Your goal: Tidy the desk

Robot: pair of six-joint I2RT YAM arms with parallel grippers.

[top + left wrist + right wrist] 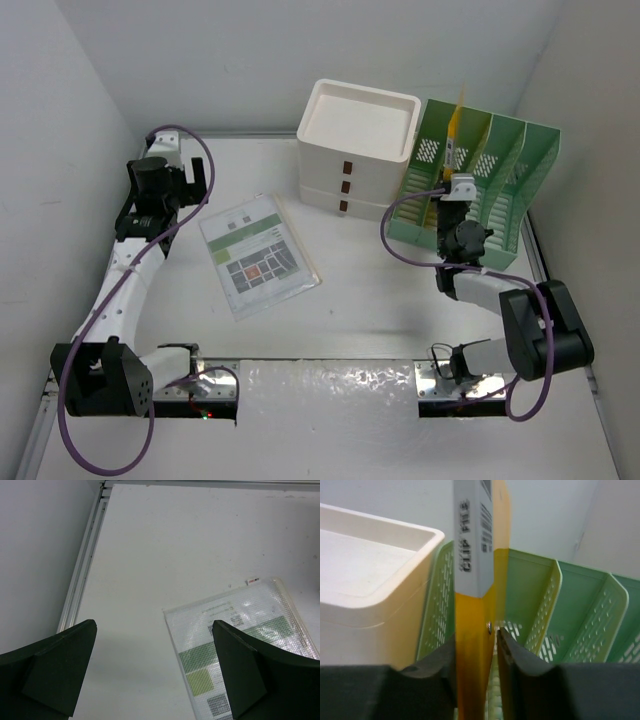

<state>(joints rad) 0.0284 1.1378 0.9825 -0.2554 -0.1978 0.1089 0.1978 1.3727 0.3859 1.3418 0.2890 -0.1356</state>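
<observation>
The desk (380, 290) is a big white tabletop with metal rails. A yellow clip file (455, 130) with a white label stands upright in the leftmost slot of the green file rack (500, 180). My right gripper (451, 192) is partly open around its lower edge; the right wrist view shows the file (472, 620) between the fingers of that gripper (476, 655). A clear sleeve with a printed sheet (258, 254) lies flat mid-desk. My left gripper (190, 185) is open and empty above the desk's far left, the sleeve (235, 625) under its right finger in the left wrist view.
A white three-drawer box (355, 130) stands at the back, touching the rack's left side, and fills the left of the right wrist view (370, 580). The rack's other slots (585, 605) hold nothing. The desk's left rail (82, 570) runs beside my left gripper (155, 665). White walls enclose the desk.
</observation>
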